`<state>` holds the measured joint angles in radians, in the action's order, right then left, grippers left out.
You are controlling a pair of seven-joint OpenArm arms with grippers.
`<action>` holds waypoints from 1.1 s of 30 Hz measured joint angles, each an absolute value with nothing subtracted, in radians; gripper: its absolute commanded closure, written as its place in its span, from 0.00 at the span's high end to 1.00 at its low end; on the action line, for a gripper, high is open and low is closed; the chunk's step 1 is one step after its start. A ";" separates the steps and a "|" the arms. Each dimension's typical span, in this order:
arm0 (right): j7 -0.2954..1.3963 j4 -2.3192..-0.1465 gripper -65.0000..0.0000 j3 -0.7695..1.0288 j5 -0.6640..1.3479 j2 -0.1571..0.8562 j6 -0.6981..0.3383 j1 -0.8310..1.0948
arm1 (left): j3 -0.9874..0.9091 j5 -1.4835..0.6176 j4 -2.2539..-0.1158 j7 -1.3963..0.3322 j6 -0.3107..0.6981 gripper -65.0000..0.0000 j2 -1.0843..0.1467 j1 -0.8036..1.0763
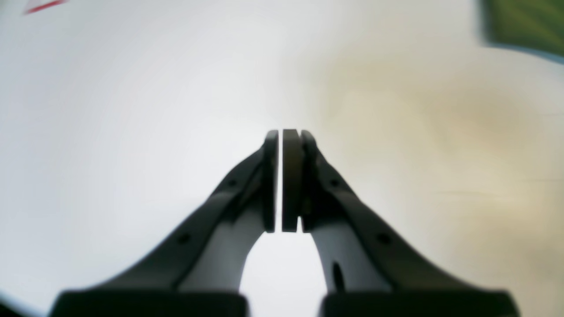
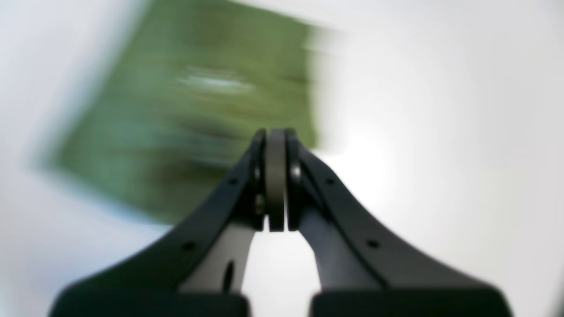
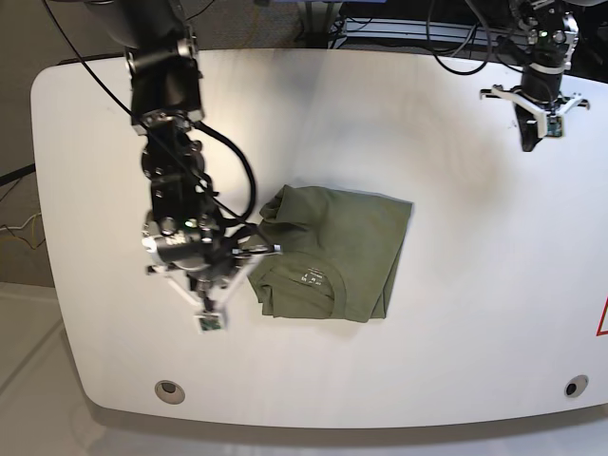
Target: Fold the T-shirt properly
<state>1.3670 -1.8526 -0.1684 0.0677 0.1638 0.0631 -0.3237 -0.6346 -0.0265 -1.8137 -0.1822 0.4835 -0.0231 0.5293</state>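
The olive-green T-shirt (image 3: pixel 332 252) lies folded into a compact rectangle at the middle of the white table (image 3: pixel 456 285), its pale neck label (image 3: pixel 312 277) facing up. My right gripper (image 3: pixel 264 250) hovers at the shirt's left edge, shut and empty. In the right wrist view the shut gripper (image 2: pixel 275 131) points past the blurred T-shirt (image 2: pixel 189 110). My left gripper (image 3: pixel 528 141) hangs far off at the back right of the table, shut on nothing. In the left wrist view, that gripper (image 1: pixel 284 132) is over bare table, with only a corner of the T-shirt (image 1: pixel 524 22) showing.
Two round holes (image 3: pixel 170 388) (image 3: pixel 571 387) sit near the table's front edge. A red mark (image 3: pixel 602 318) is at the right edge, and also shows as a red mark (image 1: pixel 44 5) in the left wrist view. Cables (image 3: pixel 456 38) run behind the table.
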 measured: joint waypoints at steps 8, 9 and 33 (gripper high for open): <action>1.377 -1.902 0.00 -0.036 -0.004 0.344 0.059 -0.152 | -0.896 -0.022 -1.826 -0.179 0.610 0.00 0.008 0.527; 1.373 -1.902 0.00 -0.017 -0.007 0.353 0.051 -0.125 | -0.923 -0.019 -1.825 -0.180 0.630 0.00 0.011 0.527; 1.071 -1.885 0.00 0.512 -0.034 0.326 0.048 0.572 | -1.134 0.107 -1.708 -0.177 0.675 0.00 0.168 0.518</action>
<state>1.0714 -1.8851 0.5117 -0.0341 0.3264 0.0483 0.5720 -1.1343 0.1070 -1.7084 -0.1768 0.6746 0.1677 0.5182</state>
